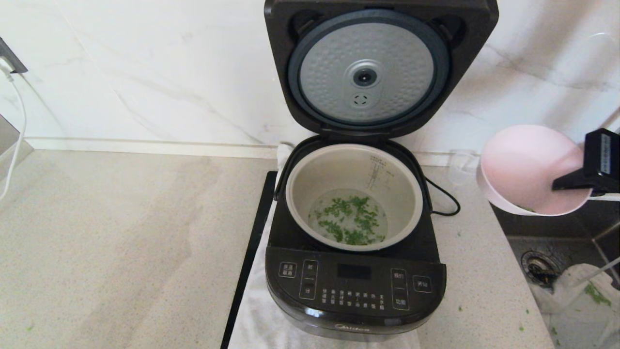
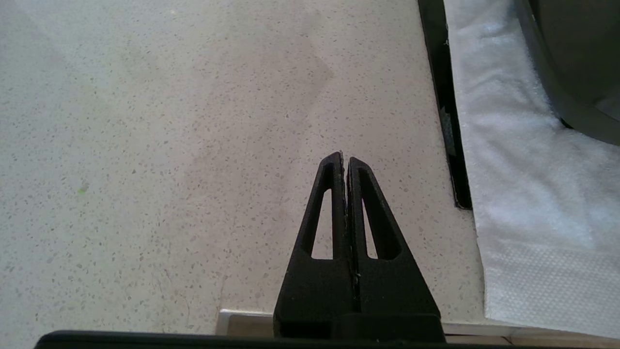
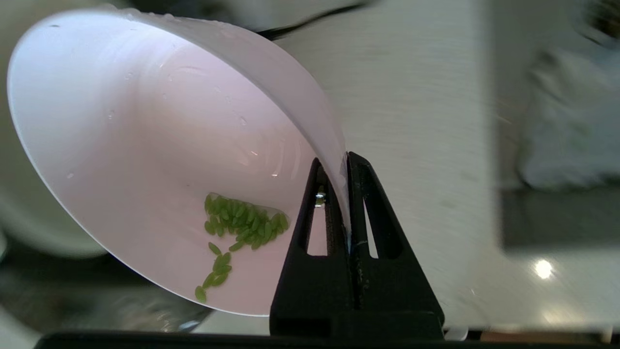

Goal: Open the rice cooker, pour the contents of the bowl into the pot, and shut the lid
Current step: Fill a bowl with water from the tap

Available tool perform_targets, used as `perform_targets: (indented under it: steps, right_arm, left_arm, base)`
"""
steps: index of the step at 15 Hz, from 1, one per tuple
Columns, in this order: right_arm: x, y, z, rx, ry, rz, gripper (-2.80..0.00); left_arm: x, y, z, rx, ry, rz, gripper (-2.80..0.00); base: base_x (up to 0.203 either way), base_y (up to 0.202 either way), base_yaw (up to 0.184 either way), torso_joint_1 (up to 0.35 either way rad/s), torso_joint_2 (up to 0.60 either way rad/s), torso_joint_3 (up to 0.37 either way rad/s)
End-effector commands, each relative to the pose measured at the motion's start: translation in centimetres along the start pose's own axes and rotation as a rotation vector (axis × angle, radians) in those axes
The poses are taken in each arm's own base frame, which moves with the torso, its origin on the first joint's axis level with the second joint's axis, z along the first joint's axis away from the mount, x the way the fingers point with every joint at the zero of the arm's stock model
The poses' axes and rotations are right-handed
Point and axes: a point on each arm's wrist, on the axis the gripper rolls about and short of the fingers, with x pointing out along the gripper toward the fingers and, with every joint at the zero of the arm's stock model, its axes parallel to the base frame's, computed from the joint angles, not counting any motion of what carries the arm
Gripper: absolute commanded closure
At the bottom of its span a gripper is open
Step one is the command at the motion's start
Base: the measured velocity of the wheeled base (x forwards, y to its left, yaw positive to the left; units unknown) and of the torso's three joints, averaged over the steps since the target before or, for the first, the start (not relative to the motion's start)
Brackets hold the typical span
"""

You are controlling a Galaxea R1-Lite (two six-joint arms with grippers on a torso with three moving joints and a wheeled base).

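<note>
The right gripper (image 3: 345, 162) pinches the rim of the tilted bowl (image 1: 525, 167) right of the rice cooker (image 1: 356, 271), apparently over the sink edge. Green bits (image 3: 244, 222) clinging inside (most lie in the pot (image 1: 353, 194)) could drop outside. The left gripper (image 2: 345, 160) hangs pressed together over the counter (image 2: 169, 145).

The table (image 1: 121, 232) is a pale speckled stone top that runs back to a white marble-look wall. A white cloth (image 1: 256, 310) lies on it near the front edge, right of the middle, with a long black strip (image 1: 249, 257) along the cloth's left side. The rice cooker (image 1: 356, 286) stands on the cloth, its lid (image 1: 380, 68) raised toward the back edge. A black cord (image 1: 443, 198) loops on the table just right of the rice cooker. A clear cup (image 1: 462, 167) stands near the back edge, further right. A few green bits (image 1: 459, 234) lie scattered toward the table's right edge, where a sink (image 1: 557, 261) is set in.
</note>
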Motion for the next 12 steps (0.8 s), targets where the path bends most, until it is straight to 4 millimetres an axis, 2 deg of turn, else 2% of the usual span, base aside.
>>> perform_targets:
  steps: [1, 7, 9, 12]
  right_arm:
    - [0.1, -4.2, 0.6, 0.116, -0.015, -0.125, 0.0]
    - [4.9, -17.1, 2.5, 0.463, 0.097, -0.255, 0.0]
    - [5.8, -21.2, 2.2, 0.585, 0.132, -0.26, 0.0]
    - [7.2, -27.4, 0.7, 0.743, 0.169, -0.224, 0.0]
  left_arm:
    - [0.0, 0.0, 0.0, 0.0, 0.0, -0.001, 0.0]
    - [0.0, 0.0, 0.0, 0.0, -0.001, 0.0, 0.0]
    - [0.0, 0.0, 0.0, 0.0, 0.0, -0.001, 0.0]
    - [0.0, 0.0, 0.0, 0.0, -0.001, 0.0, 0.0]
  base:
    - [0.0, 0.0, 0.0, 0.0, 0.0, 0.0]
    - [0.0, 0.0, 0.0, 0.0, 0.0, 0.0]
    - [0.0, 0.0, 0.0, 0.0, 0.0, 0.0]
    - [0.0, 0.0, 0.0, 0.0, 0.0, 0.0]
